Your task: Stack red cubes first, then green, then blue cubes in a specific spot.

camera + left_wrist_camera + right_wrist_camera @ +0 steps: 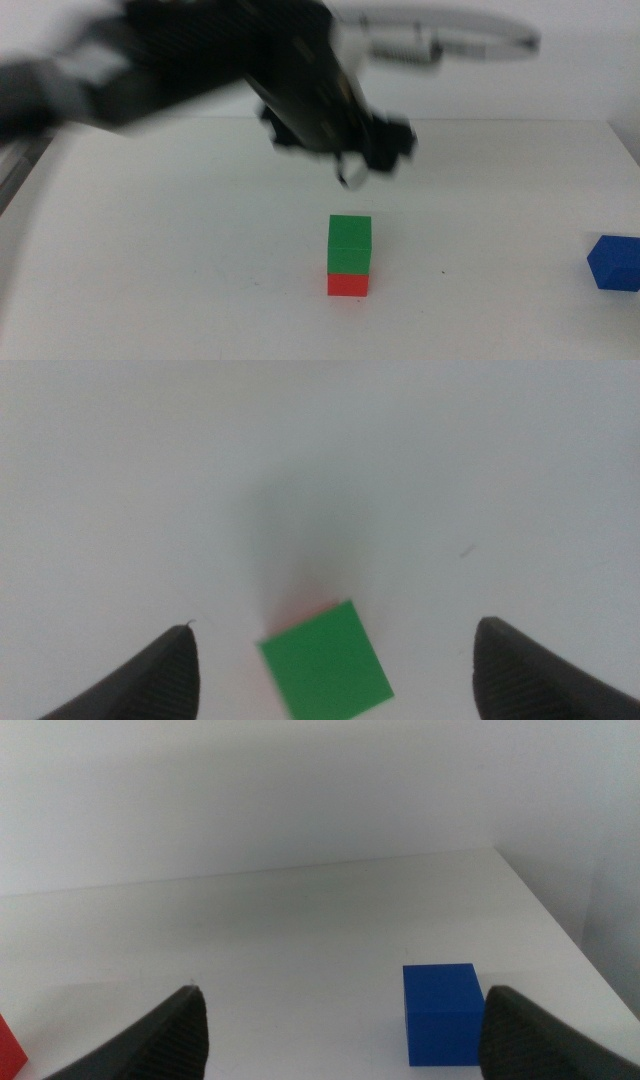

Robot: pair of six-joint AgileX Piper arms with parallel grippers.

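The green cube (349,244) sits on the red cube (347,285), the left gripper (372,160) above them spread wide and empty, the blue cube (614,262) well apart.

No text, label, brand, number or sign can be read anywhere in these views; the cubes' faces are plain and the bench (180,260) carries no markings.

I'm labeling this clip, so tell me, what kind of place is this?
Probably a robot lab or test bench, not a home. A plain white table holds only toy blocks: a green cube stacked on a red cube, a blue cube apart, with the left gripper open above the stack.
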